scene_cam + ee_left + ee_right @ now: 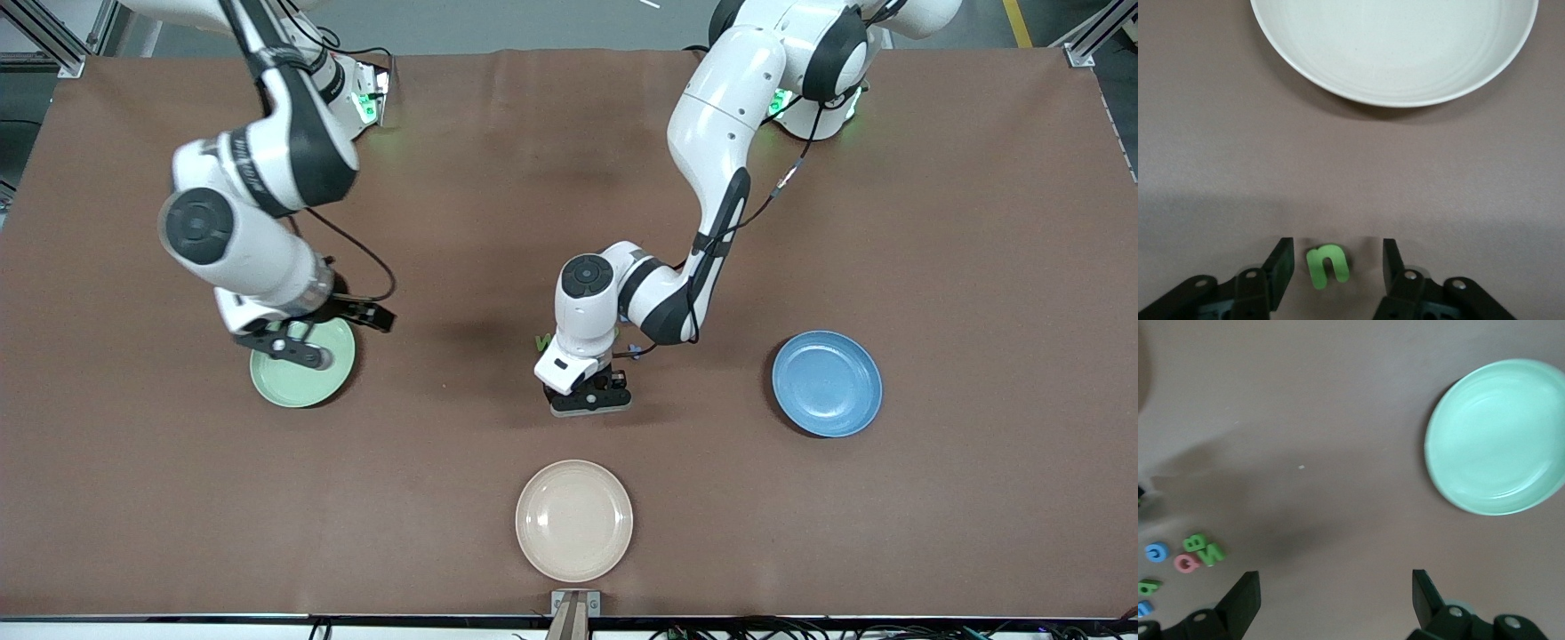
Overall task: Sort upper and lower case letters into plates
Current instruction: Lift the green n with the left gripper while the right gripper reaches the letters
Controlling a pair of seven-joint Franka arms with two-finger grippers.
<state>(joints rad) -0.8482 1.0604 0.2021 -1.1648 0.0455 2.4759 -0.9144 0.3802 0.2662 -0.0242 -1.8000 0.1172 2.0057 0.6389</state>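
Green lowercase n (1328, 265) lies flat on the desk (933, 222) between the left pincer (1337, 267)'s parted, not-yet-touching fingers, legs pointing back toward the pincer, so the pick-up needs only closing and lifting; the right pincer (1336, 595) moves open near the mint plate (1498, 437).

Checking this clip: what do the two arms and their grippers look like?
Both arms are glossy white with black joint bands and round black joint caps. A thin black cable runs along the left arm and another loops off the right arm. Green lights glow at both bases. The left gripper and right gripper have black, blocky fingers.
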